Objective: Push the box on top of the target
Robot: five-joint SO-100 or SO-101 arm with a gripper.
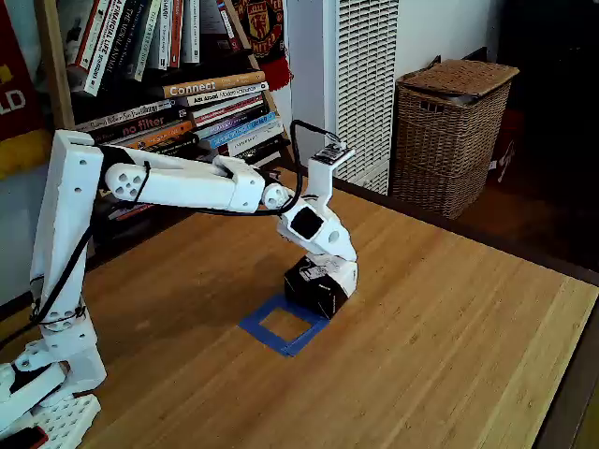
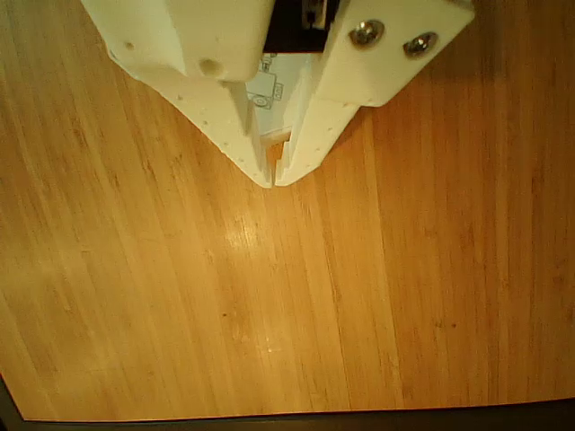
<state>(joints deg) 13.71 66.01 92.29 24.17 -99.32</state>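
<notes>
In the fixed view the small black box [image 1: 312, 283] with its white top rests on the wooden table [image 1: 440, 346]. It sits at the far right corner of the blue tape target [image 1: 284, 325] and overlaps that edge of the square. My white gripper [image 1: 343, 286] points down at the box's right side and presses against it. The other view shows the two fingers [image 2: 225, 126] shut tip to tip, gripper [image 2: 272, 180] just above bare wood. Behind the finger bases shows a black and white surface with small print [image 2: 262, 90]. Most of the square's inside is uncovered.
A wicker basket [image 1: 452, 131] stands beyond the table at the back right. A bookshelf [image 1: 178, 84] rises behind the arm, and the arm's base [image 1: 47, 374] is at the left. The table's dark edge [image 2: 287, 420] runs along the bottom of the other view.
</notes>
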